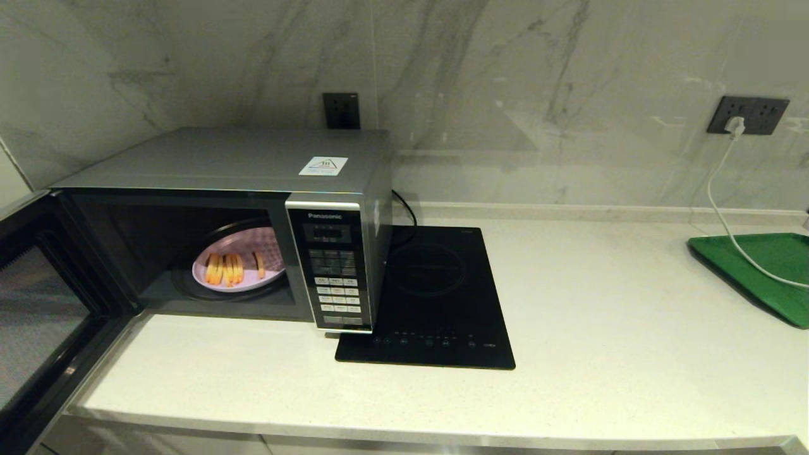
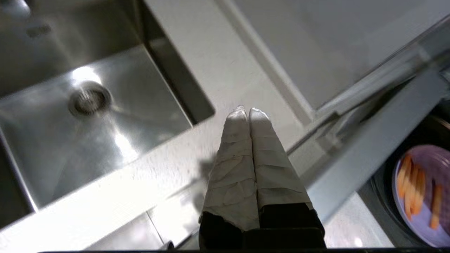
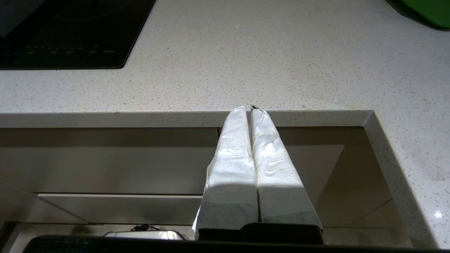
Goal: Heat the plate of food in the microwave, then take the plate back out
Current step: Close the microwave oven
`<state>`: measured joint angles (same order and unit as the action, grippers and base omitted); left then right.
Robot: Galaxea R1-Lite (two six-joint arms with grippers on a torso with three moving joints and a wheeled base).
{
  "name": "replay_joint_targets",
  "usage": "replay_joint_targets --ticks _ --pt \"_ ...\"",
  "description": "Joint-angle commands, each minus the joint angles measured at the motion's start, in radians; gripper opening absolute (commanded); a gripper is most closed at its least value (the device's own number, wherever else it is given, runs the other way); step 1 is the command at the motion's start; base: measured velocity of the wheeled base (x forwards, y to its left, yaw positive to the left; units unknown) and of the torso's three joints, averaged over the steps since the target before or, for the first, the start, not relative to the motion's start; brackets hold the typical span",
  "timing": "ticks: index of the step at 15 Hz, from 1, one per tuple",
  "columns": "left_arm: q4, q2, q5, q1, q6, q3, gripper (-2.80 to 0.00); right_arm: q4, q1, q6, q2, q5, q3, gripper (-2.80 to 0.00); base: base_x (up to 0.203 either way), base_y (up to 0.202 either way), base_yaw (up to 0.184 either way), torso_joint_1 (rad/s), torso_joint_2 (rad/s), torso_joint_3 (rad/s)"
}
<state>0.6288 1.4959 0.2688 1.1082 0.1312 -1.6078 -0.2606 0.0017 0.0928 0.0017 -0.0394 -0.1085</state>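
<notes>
The silver-grey Panasonic microwave (image 1: 253, 164) stands at the left of the counter with its dark glass door (image 1: 38, 297) swung wide open to the left. Inside, on the turntable, sits the pale lilac plate of food (image 1: 239, 267) with several orange-yellow fries; it also shows in the left wrist view as the plate (image 2: 427, 196). My left gripper (image 2: 249, 111) is shut and empty, hanging over the counter strip between the sink and the open door. My right gripper (image 3: 247, 109) is shut and empty, held higher than the counter, just in front of its front edge. Neither arm shows in the head view.
A flat black induction hob (image 1: 436, 297) lies right of the microwave. A green tray (image 1: 765, 272) sits at the far right with a white cable (image 1: 727, 215) across it. A steel sink (image 2: 81, 116) lies left of the microwave door.
</notes>
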Motion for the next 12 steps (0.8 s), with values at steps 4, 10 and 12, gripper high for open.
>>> replay_joint_targets --ticks 4,10,12 --pt "0.153 0.077 0.073 0.041 -0.055 0.020 -2.80 -0.002 0.000 0.001 0.000 -0.001 0.001 -2.80 0.000 0.000 0.000 0.000 0.00 0.000" --pt "0.160 0.034 0.073 -0.002 -0.123 0.138 -2.80 -0.002 0.000 0.001 0.000 -0.001 0.000 -2.80 0.000 0.000 0.000 0.000 0.00 0.000" --pt "0.159 -0.014 0.073 -0.044 -0.125 0.182 -2.80 -0.002 0.000 0.001 0.000 -0.001 0.000 -2.80 0.000 0.000 0.000 0.000 0.00 0.000"
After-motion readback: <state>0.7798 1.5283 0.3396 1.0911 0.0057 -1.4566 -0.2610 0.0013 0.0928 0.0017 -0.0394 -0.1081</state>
